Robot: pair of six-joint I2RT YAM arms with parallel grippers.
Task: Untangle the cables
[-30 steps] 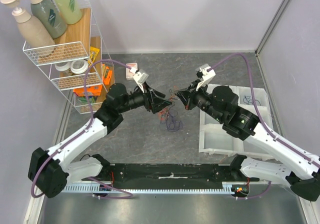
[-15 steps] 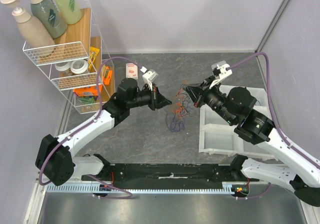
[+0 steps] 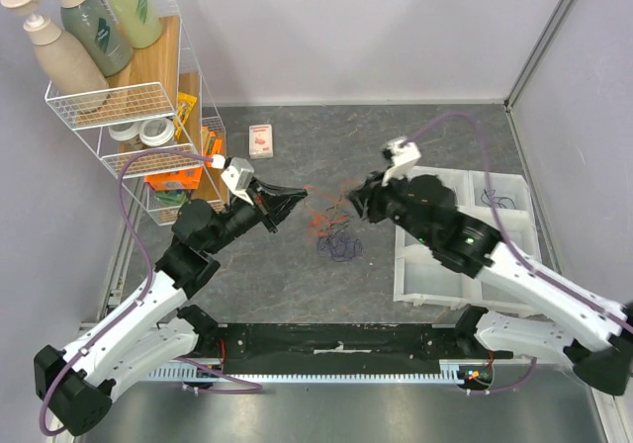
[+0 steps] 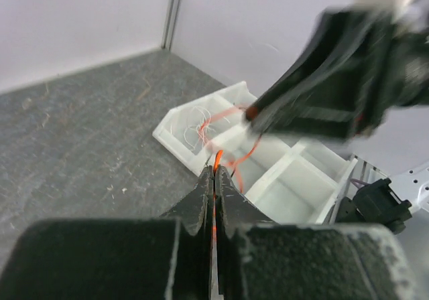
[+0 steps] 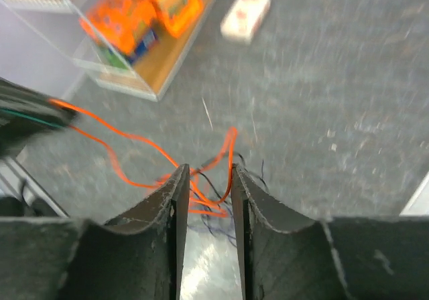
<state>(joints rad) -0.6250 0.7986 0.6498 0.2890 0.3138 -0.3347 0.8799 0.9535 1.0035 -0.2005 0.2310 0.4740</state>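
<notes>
A small tangle of cables [image 3: 341, 247] hangs above the grey table, dark blue and purple loops with an orange-red cable [image 3: 318, 221] over them. My left gripper [image 3: 297, 196] is shut on that orange-red cable [image 4: 218, 158], which stretches from its tips [image 4: 214, 173] toward the tangle. My right gripper [image 3: 354, 204] hovers just right of the tangle with its jaws open [image 5: 206, 173]. Loops of the orange-red cable [image 5: 231, 146] and dark strands [image 5: 214, 226] show in the gap below the jaws, with neither finger gripping them.
A white compartment tray [image 3: 435, 275] sits right of the tangle, thin strands in a far compartment [image 3: 495, 201]. A wire rack [image 3: 148, 117] with bottles, tape and orange packets stands at the back left. A small box [image 3: 261, 138] lies behind the left gripper.
My left gripper shut on the orange-red cable and drew back to the left, pulling the strand out. My right gripper opened and dropped lower beside the tangle.
</notes>
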